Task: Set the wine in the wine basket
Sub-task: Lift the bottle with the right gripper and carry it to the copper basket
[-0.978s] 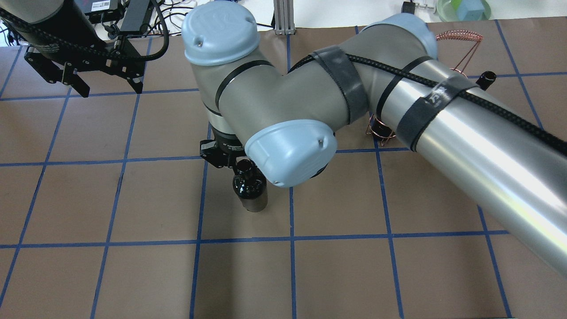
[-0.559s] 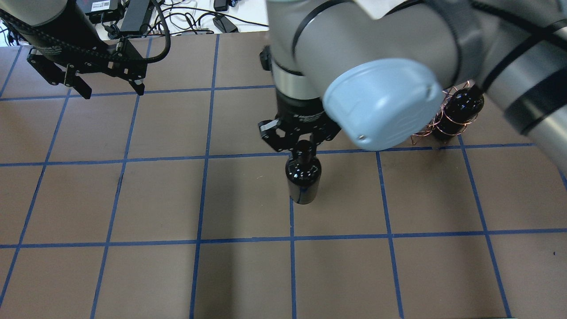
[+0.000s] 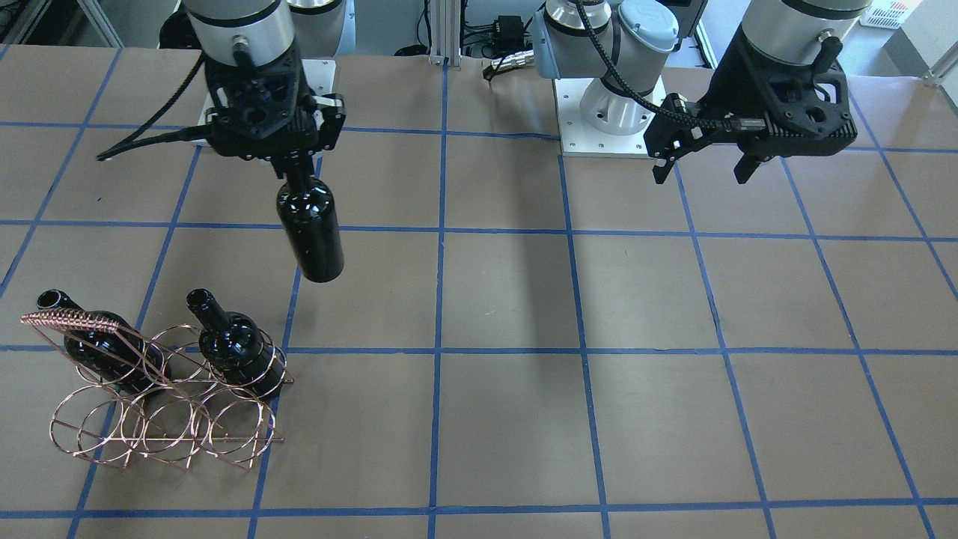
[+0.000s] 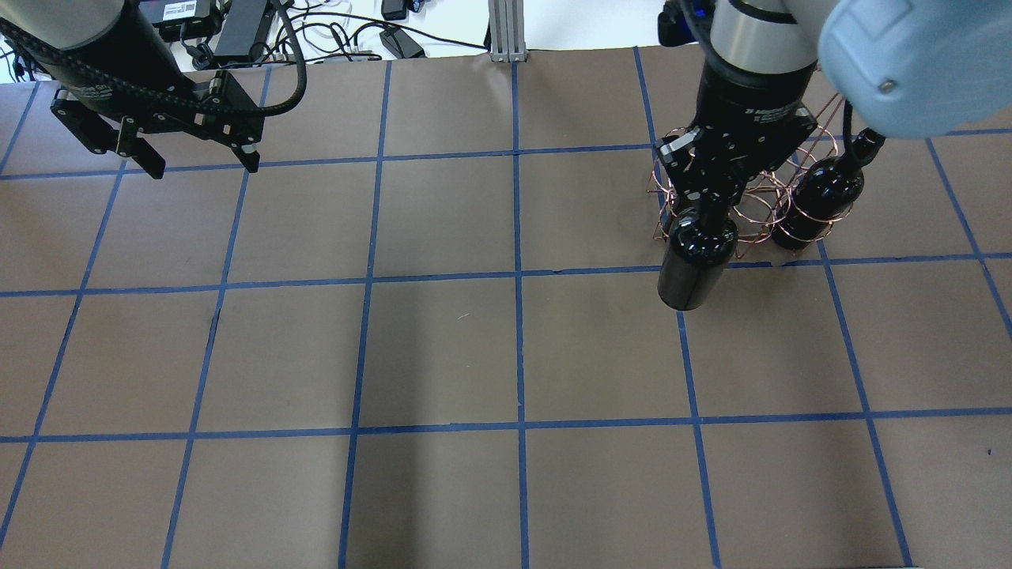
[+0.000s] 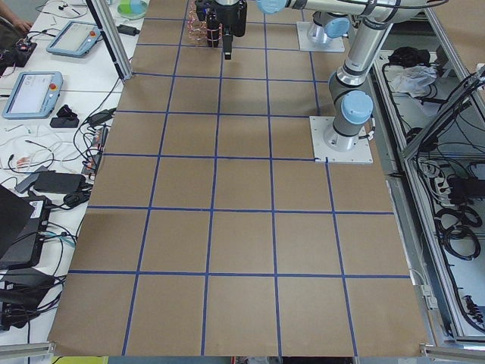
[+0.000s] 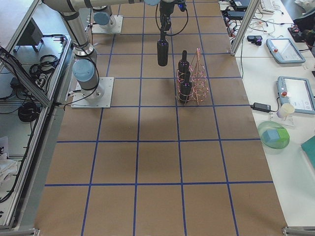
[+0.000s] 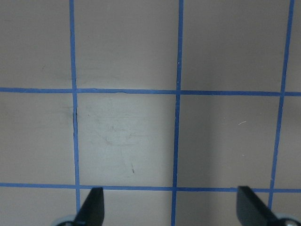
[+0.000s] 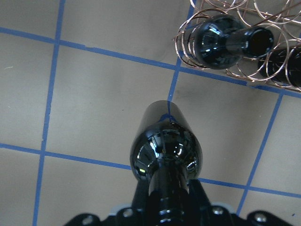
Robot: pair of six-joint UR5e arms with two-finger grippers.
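The wine point(image 3: 310, 232) hangs base-down, clear of the table and near the wine basket point(image 3: 75, 321) but not yet over it. Our right gripper point(image 3: 293, 166) holds it at the neck, jaws closed on the glass. Two other bottles point(image 3: 239, 352) point(image 3: 105, 352) already lean in the rack. We judge this to be the carry step. Next we must tilt the bottle and feed its base into what looks like a free ring between them. Our left gripper point(image 3: 705, 168) hovers well apart, spread wide and empty.
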